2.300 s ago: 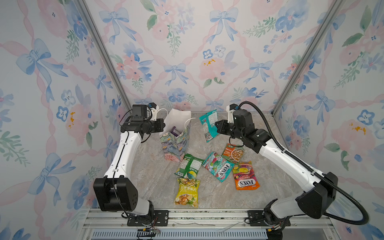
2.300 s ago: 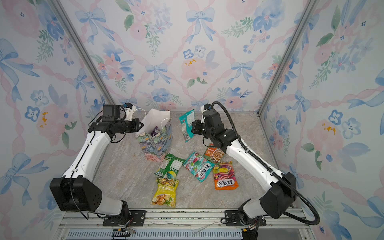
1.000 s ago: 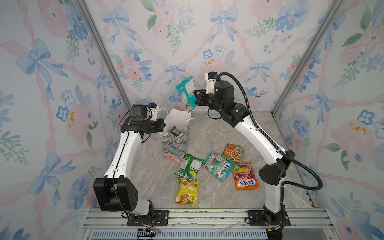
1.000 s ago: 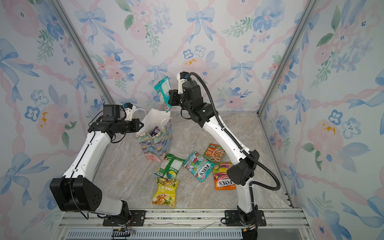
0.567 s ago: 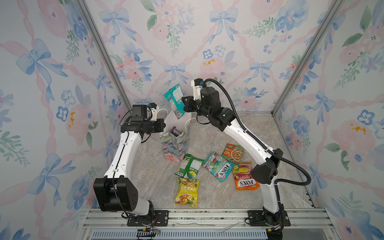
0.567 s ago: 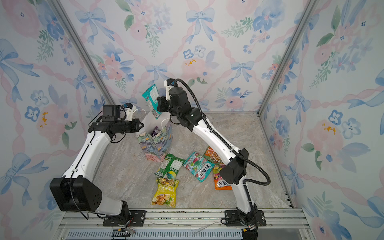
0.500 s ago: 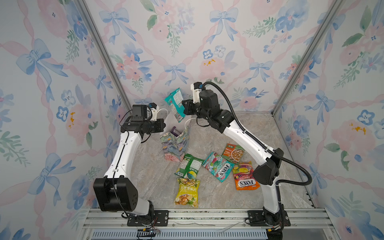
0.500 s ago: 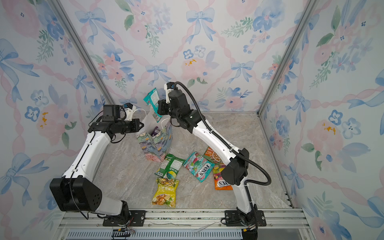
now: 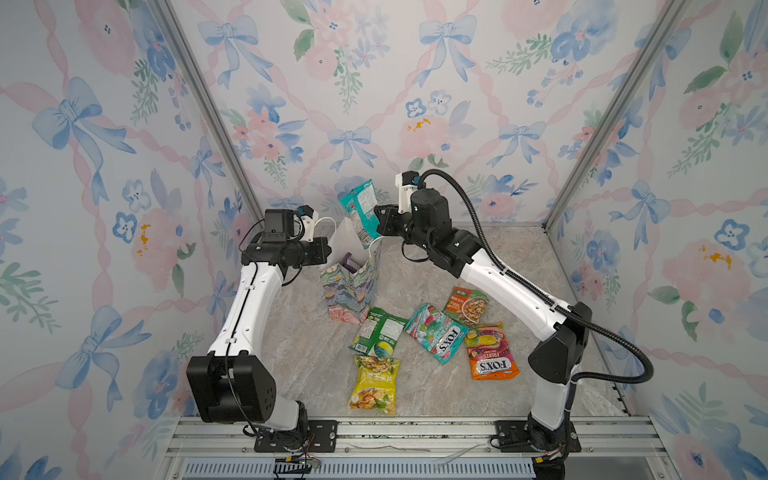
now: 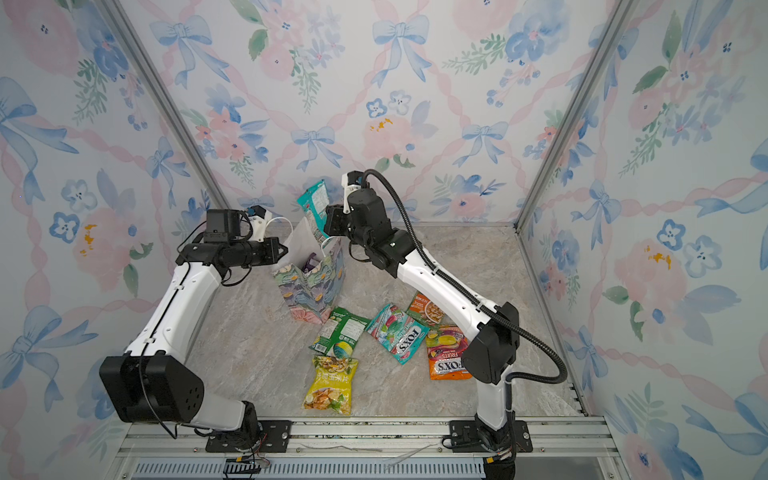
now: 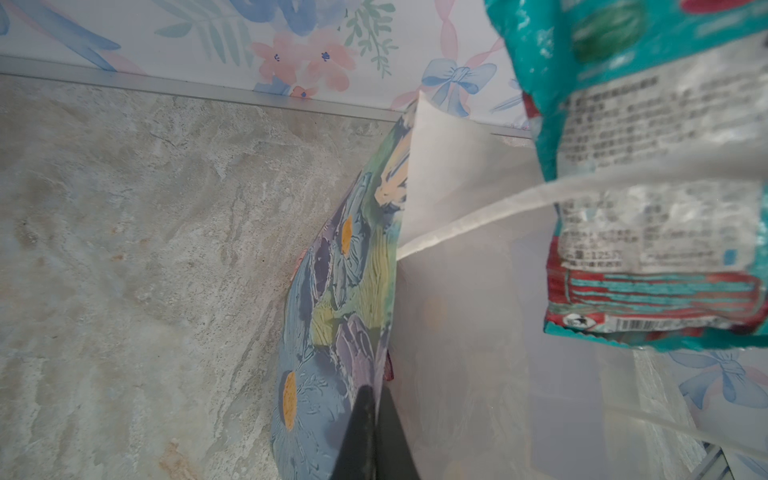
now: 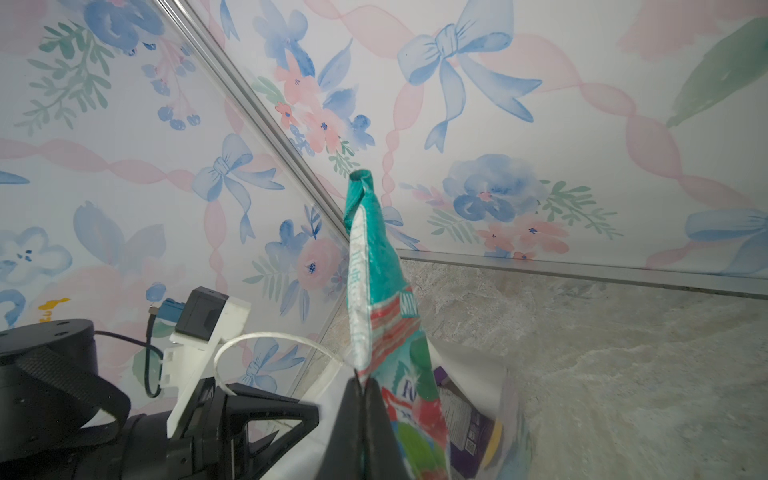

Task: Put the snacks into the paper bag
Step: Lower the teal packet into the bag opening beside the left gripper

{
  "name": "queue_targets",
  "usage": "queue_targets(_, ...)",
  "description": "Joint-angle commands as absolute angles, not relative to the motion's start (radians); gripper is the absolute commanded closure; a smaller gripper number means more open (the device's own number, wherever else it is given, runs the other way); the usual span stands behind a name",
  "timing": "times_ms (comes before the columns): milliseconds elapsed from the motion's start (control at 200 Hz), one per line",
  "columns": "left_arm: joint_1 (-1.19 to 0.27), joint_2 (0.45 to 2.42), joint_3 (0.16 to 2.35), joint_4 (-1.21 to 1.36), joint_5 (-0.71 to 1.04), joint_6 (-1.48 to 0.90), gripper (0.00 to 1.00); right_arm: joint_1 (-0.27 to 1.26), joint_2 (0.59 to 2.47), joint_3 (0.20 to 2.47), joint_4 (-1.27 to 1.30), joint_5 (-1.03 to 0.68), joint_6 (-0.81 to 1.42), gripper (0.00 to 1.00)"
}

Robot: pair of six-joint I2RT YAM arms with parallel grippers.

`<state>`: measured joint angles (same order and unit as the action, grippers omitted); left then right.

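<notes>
Left arm, mine: elbow bent, forearm level, left gripper (image 9: pixel 329 252) pinched closed on the paper bag (image 9: pixel 349 291) rim. Right arm: stretched toward the far edge of the table (image 9: pixel 519 257), right gripper (image 9: pixel 375 222) clamped on a raised teal packet (image 9: pixel 357 208).

One packet (image 9: pixel 358 212) hangs over the bag (image 9: pixel 353 286); loose packets (image 9: pixel 436 338) lie before it.

I see a marble-look tabletop (image 9: pixel 307 365) in both top views. Paper bag (image 9: pixel 351 291) stands upright mid-frame. Lying flat below and right of it: green packet (image 9: pixel 376 332), yellow chip packet (image 9: pixel 374 384) lowest, teal FOX'S packet (image 9: pixel 436 334), nut packet (image 9: pixel 466 306), orange FOX'S packet (image 9: pixel 490 355) rightmost.
</notes>
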<state>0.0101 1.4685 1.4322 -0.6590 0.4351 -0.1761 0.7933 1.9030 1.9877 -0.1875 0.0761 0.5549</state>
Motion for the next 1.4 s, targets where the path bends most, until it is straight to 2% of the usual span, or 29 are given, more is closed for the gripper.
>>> queue_targets(0,0.015,1.457,1.42,-0.663,0.452,-0.17,1.0,0.814,1.865,1.961,-0.117,0.105,0.584,1.0)
queue_targets(755,0.016,1.436,1.42,-0.664,0.46,-0.166,1.0,0.9,1.871,1.839,0.014,0.195,0.784,1.0)
queue_targets(1155,0.016,1.431,1.42,-0.663,0.46,-0.166,1.0,0.954,1.819,1.753,0.088,0.375,0.778,1.0)
queue_targets(1395,0.017,1.428,1.42,-0.664,0.463,-0.166,1.0,0.959,1.79,1.708,0.115,0.412,0.778,1.0)
